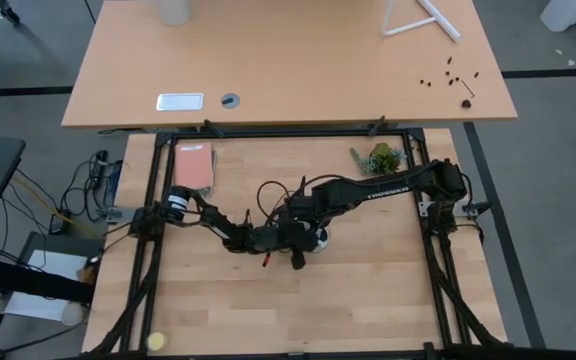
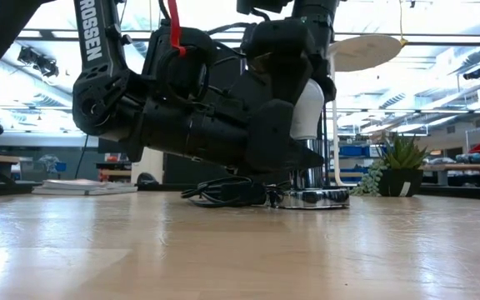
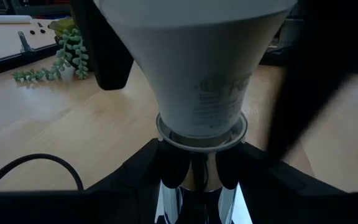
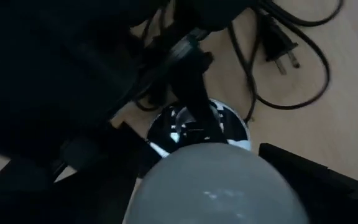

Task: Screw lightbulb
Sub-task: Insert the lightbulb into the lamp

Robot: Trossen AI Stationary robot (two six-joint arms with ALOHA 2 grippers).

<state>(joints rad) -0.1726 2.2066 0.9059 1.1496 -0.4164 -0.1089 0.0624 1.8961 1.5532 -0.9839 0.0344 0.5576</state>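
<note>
A light wooden bench carries the work near its centre. The left gripper reaches in from the left side; its fingers are partly closed around the chrome neck of the socket, just below the bulb. The lightbulb stands upright in the socket. The right gripper sits over the bulb's dome, fingers spread either side; whether they touch it cannot be told. A black cord lies beside the socket.
</note>
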